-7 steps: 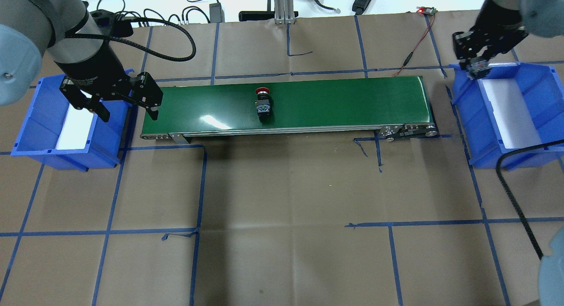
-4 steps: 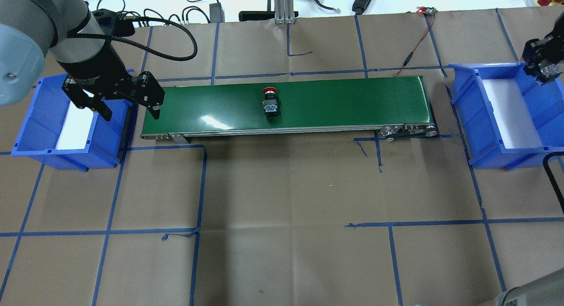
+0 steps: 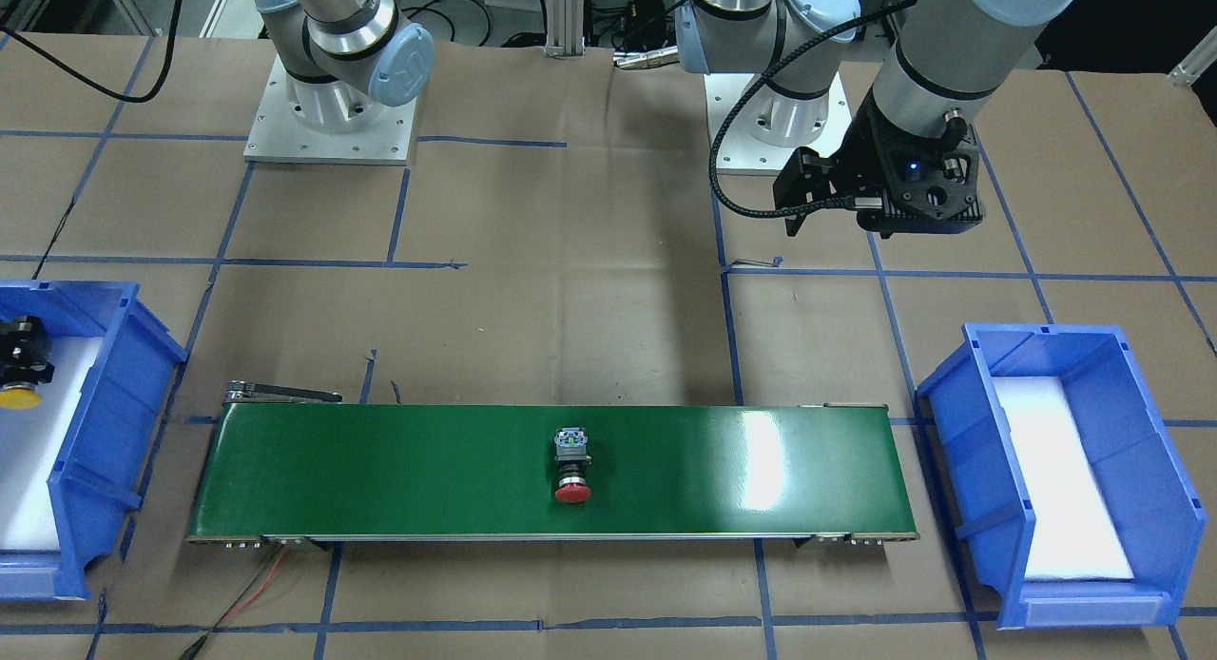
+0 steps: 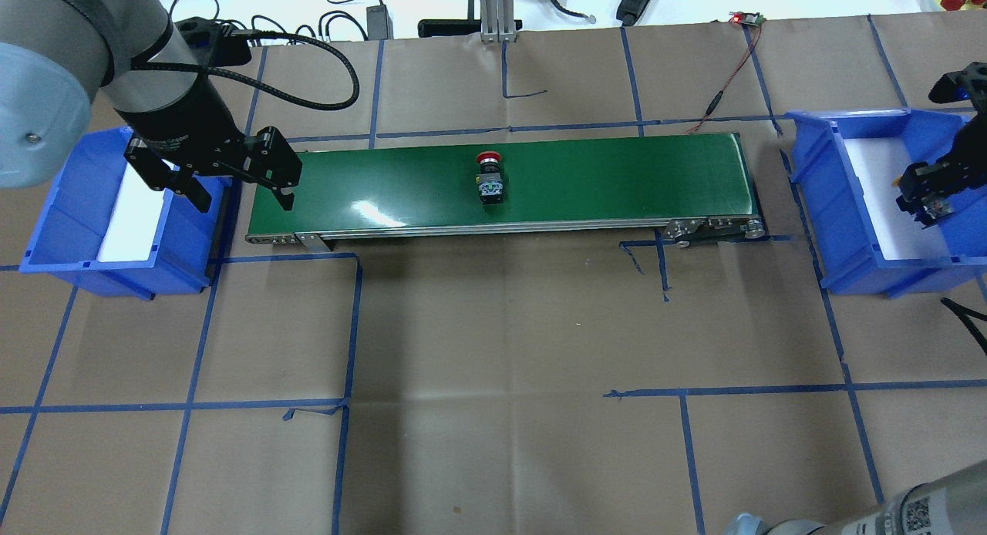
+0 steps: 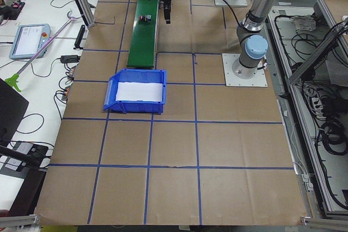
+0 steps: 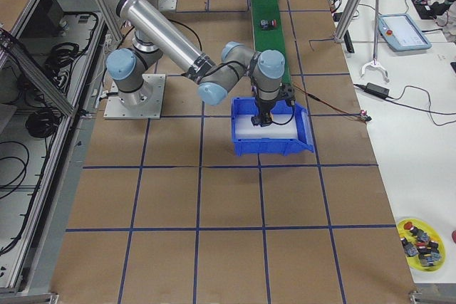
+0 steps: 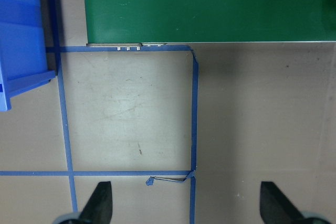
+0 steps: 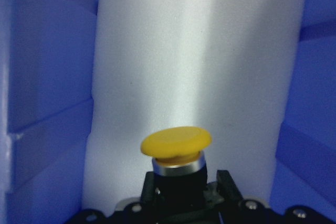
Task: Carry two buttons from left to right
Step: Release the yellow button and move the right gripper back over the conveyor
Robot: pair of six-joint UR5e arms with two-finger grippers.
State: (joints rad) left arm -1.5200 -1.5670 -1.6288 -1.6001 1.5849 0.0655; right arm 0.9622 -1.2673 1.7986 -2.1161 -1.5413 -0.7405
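The yellow button (image 8: 176,141) hangs low inside the right-hand blue bin (image 4: 817,157), just above its white foam liner (image 8: 199,51). The right pincer (image 4: 929,196) is clenched on its black collar, cap pointing away from the wrist, probably held close to the foam so that letting go means a short, soft drop. It has a smooth, domed mushroom cap over a bright metal ring and a dark neck. The red button (image 4: 490,176) lies on its side near the middle of the green belt (image 4: 617,176), cap toward the far edge and grey block toward the robot, placed there, I judge, so the belt can carry it rightward. The left pincer (image 4: 239,194) hovers released and empty over the bare worktop on the robot's side of the belt, near the belt's left end.
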